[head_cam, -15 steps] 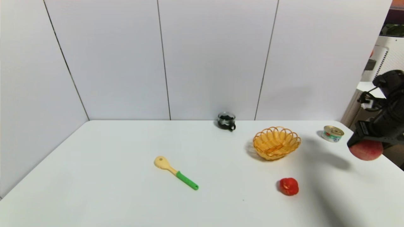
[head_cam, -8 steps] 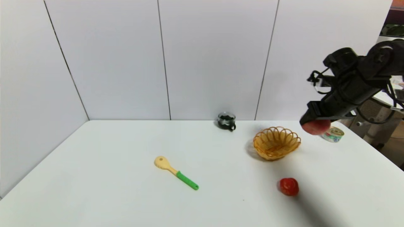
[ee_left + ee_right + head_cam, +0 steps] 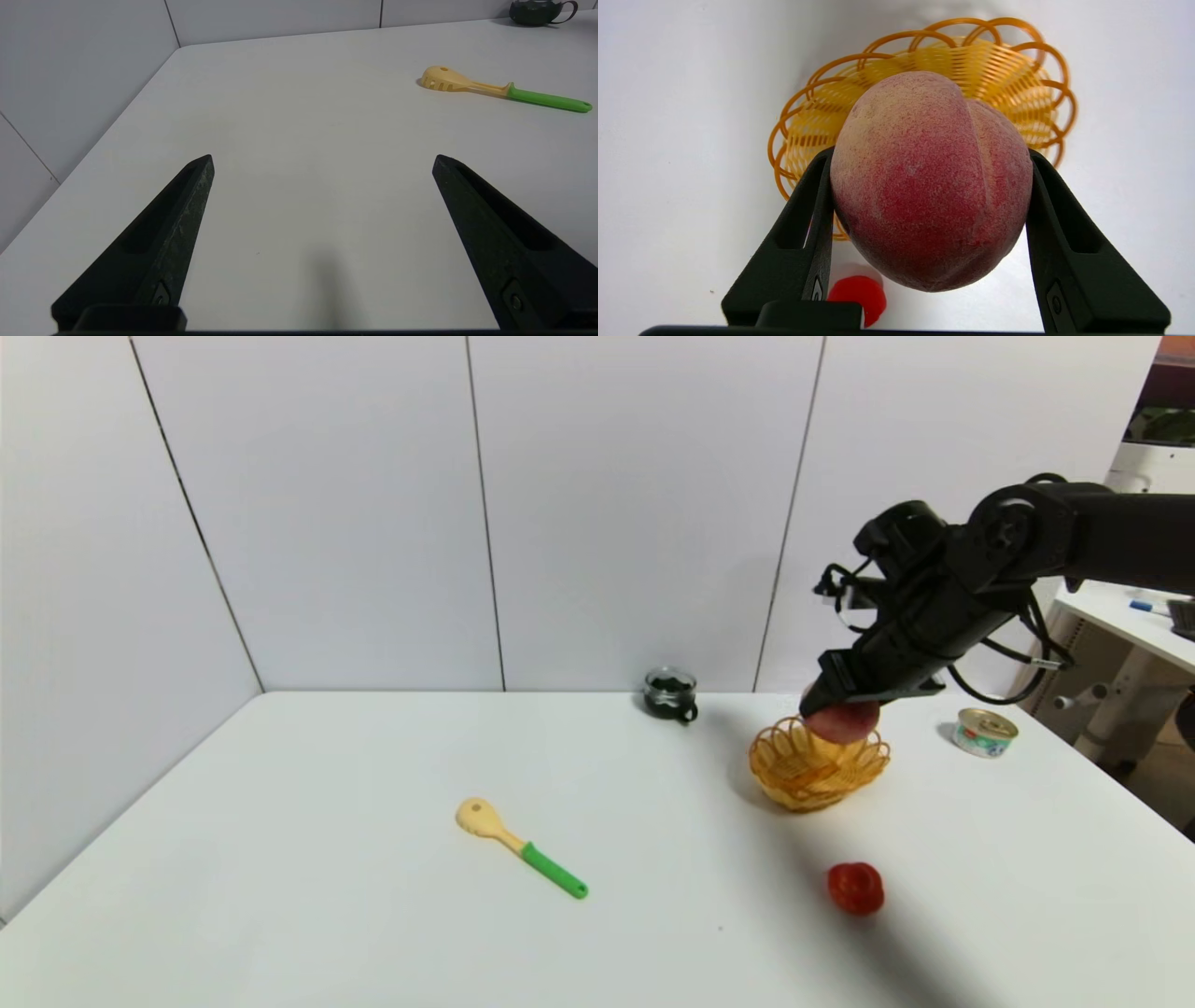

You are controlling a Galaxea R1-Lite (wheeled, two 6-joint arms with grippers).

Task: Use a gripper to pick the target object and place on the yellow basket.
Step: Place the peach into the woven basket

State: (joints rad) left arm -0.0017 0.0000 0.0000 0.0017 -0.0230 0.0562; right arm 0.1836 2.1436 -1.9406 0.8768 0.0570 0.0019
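My right gripper [image 3: 840,707] [image 3: 930,158] is shut on the big pinkish-red peach [image 3: 842,721] [image 3: 931,179], one finger pressed on each side. It holds the peach in the air just above the yellow wicker basket [image 3: 805,775] [image 3: 999,70], which stands at the right of the table. In the right wrist view the basket's looped rim shows behind the fruit. My left gripper [image 3: 322,161] is open over bare table at the left, out of the head view, with nothing between its fingers.
A small red tomato-like thing [image 3: 855,888] [image 3: 859,298] lies in front of the basket. A metal tin can [image 3: 985,732] stands to the basket's right, a dark glass cup [image 3: 669,693] by the back wall, a yellow and green spoon [image 3: 519,847] [image 3: 500,87] mid-table.
My right arm has swung from the table's right edge leftward, carrying the peach past the tin can until it hangs over the basket. Nothing else has moved.
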